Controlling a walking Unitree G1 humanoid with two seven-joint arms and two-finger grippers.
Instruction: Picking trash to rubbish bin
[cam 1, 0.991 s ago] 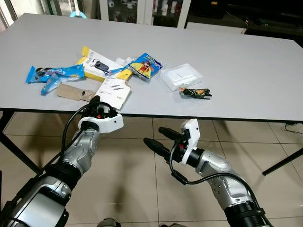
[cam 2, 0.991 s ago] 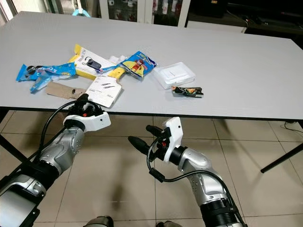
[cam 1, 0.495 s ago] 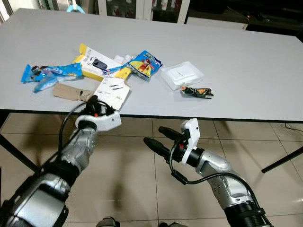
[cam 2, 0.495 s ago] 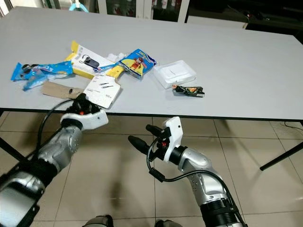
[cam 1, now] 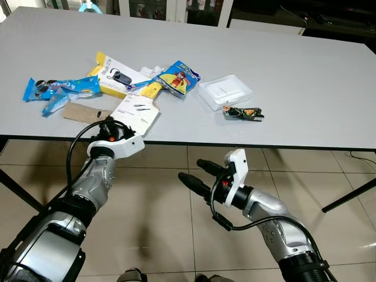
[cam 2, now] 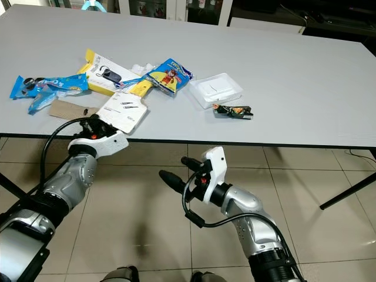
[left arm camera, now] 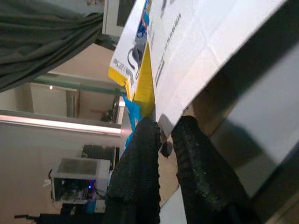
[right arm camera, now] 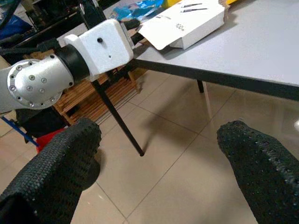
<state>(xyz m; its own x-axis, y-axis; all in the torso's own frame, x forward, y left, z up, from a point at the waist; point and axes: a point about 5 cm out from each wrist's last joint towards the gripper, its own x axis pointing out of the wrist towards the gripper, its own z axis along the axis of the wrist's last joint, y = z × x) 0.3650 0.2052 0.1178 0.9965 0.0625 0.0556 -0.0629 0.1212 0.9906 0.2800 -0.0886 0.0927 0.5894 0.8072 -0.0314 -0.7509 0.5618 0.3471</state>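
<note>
Left gripper (cam 1: 106, 124) fingertips are hidden by its white wrist housing at the table (cam 1: 305, 88) edge; print on the white box (cam 1: 138, 112) is unreadable.

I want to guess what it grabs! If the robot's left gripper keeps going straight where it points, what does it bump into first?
Probably the flat white box at the table's near edge. The left gripper points at that box's corner. The brown cardboard piece lies close beside it, so depth is uncertain.

Large grey table (cam 1: 305, 76) with dark edge, black metal legs (cam 1: 346, 200) angled out at the right and left corners. Floor (cam 1: 164, 223) of beige square tiles with thin grout lines. Glass-fronted cabinets (cam 1: 176, 9) beyond the table's far edge. Light even, indoor.
</note>
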